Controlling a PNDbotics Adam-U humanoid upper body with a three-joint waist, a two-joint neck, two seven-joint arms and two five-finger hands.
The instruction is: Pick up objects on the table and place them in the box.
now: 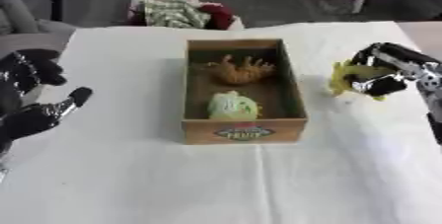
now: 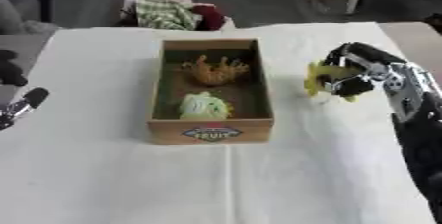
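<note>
White cloth covers the whole worktop [image 1: 129, 183], and closest to the camera it's just bare fabric. Over at the left edge the left hand [image 1: 34, 114] sits idle, black and shiny, fingers relaxed and spread, holding nothing.

Moving to the middle, the box [image 1: 244, 131] is a shallow wooden crate with a colourful diamond-shaped label on its near wall. Two things already lie inside: an orange spiky toy [image 1: 239, 69] at the far end, looks like some kind of legged critter, and a pale green rounded thing [image 1: 232, 105] at the near end, kinda like a cabbage or lettuce head.

Right of the box, well apart from it, the right hand [image 2: 367, 72] has its fingers curled round a yellow object [image 2: 321, 80]. It's bright yellow with ragged, leafy-looking edges sticking out past the fingers; can't really tell what it is. It looks just above the cloth, at about the box's mid-length.
</note>
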